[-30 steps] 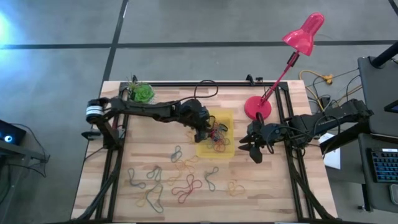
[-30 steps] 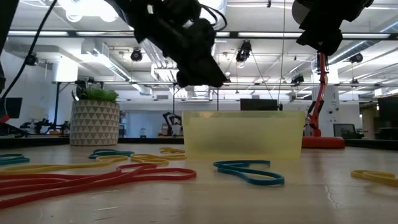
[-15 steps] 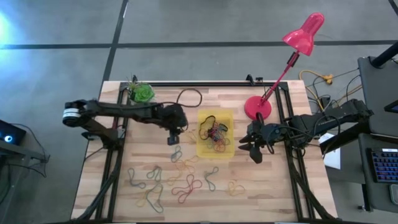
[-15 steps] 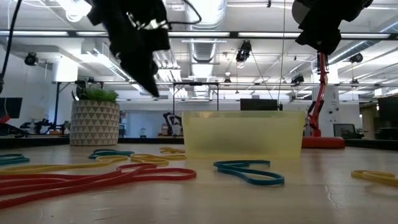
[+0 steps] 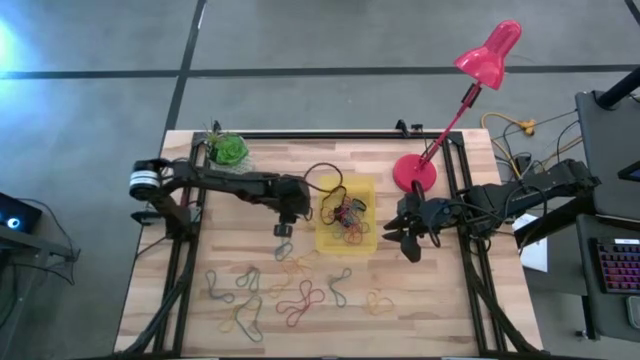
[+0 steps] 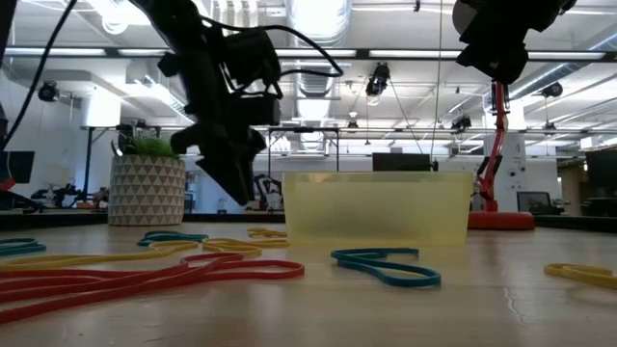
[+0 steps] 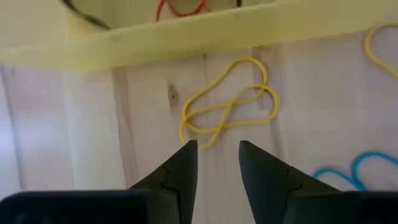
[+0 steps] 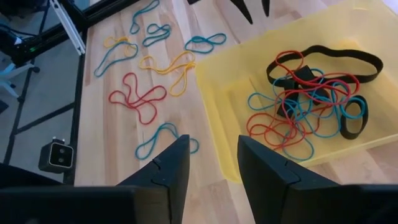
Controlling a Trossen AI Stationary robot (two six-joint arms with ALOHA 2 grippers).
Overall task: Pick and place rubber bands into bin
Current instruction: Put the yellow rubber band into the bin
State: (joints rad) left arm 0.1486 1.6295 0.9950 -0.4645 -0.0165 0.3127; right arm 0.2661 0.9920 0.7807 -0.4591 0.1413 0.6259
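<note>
The bin [image 5: 347,238] is a shallow yellow tray at the table's middle, holding a tangle of red, blue and black rubber bands [image 8: 305,93]. More rubber bands [image 5: 300,295] lie flat on the wood toward the near edge. My left gripper [image 5: 283,229] hangs open just left of the bin, pointing steeply down and clear of the table. In the left wrist view, a yellow band [image 7: 227,102] lies on the wood ahead of the left gripper [image 7: 217,148]. My right gripper [image 5: 405,241] waits open to the right of the bin, raised.
A red desk lamp [image 5: 414,172] stands at the back right, and a small pot with a green plant [image 5: 228,149] at the back left. Black frame rails [image 5: 185,250] run along both sides of the table. A black cable [image 5: 322,175] loops near the bin's far left corner.
My left gripper has left the bin's left edge, gone toward the table's left side, and sunk toward the wood beside the bin. It has rolled and tipped to point more steeply down. Its fingers have kept the same gap.
</note>
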